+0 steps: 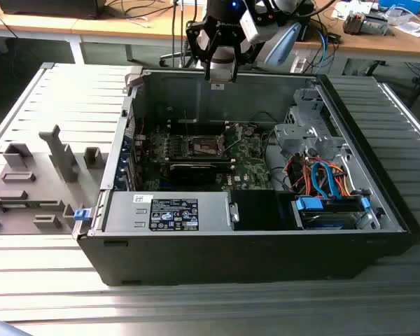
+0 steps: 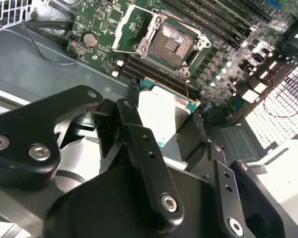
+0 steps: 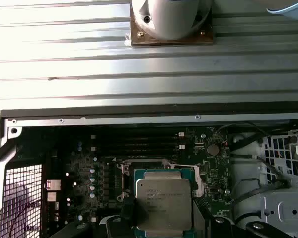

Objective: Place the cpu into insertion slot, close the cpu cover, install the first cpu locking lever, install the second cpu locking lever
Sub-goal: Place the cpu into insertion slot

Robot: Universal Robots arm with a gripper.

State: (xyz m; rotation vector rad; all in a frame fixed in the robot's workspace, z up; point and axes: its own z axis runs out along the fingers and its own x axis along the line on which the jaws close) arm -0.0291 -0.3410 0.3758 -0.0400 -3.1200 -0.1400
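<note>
My gripper (image 1: 220, 73) hangs above the rear wall of the open computer case (image 1: 266, 238), shut on the cpu (image 2: 166, 116). In both wrist views the cpu is a flat square chip with a silver top and green edge, pinched between two black fingers (image 2: 139, 134). Its metal lid faces the camera in the first wrist view, cpu (image 3: 164, 203). Below it on the green board lies the insertion slot (image 2: 171, 42), bare, with its dark contact field showing. The cpu cover (image 2: 118, 34) stands swung open beside the slot. In the exterior view the insertion slot (image 1: 204, 145) is well below the gripper.
A grey power supply (image 1: 168, 212) fills the case's near side. A drive cage (image 1: 304, 136) and orange and blue cables (image 1: 322, 178) sit toward the exterior view's right. Grey fixtures (image 1: 35, 189) lie on the slatted table at the exterior view's left. Memory slots (image 2: 223, 20) run beside the socket.
</note>
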